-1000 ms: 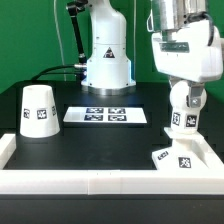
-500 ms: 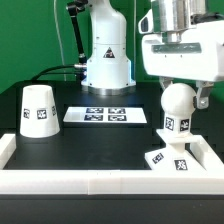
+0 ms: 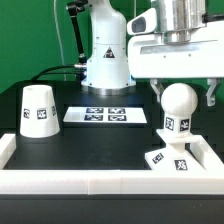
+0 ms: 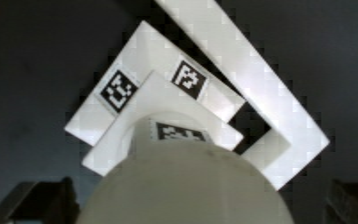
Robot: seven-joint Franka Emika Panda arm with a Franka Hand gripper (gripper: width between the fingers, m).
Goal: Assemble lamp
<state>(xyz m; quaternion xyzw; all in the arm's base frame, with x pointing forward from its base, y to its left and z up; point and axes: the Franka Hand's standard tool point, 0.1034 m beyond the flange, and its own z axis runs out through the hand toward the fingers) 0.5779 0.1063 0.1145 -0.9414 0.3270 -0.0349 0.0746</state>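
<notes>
The round white bulb (image 3: 178, 108) stands upright with its stem on the flat square base (image 3: 170, 159) at the exterior view's right. My gripper (image 3: 181, 95) is open; its dark fingers (image 3: 154, 93) stand apart on either side of the bulb's upper half with a gap to it. In the wrist view the bulb (image 4: 179, 175) fills the middle between the two fingers (image 4: 43, 200) of the gripper (image 4: 194, 208), with the tagged base (image 4: 131, 95) beyond it. The cone shade (image 3: 37, 110) stands alone at the exterior view's left.
The marker board (image 3: 107, 115) lies in the middle, in front of the arm's white pedestal (image 3: 107, 62). A raised white rim (image 3: 100, 182) runs along the table's front and sides; it also shows in the wrist view (image 4: 247, 60), right beside the base.
The gripper has let go of the bulb and opened wide. The bulb has shifted slightly toward the exterior view's left and stands on the base.
</notes>
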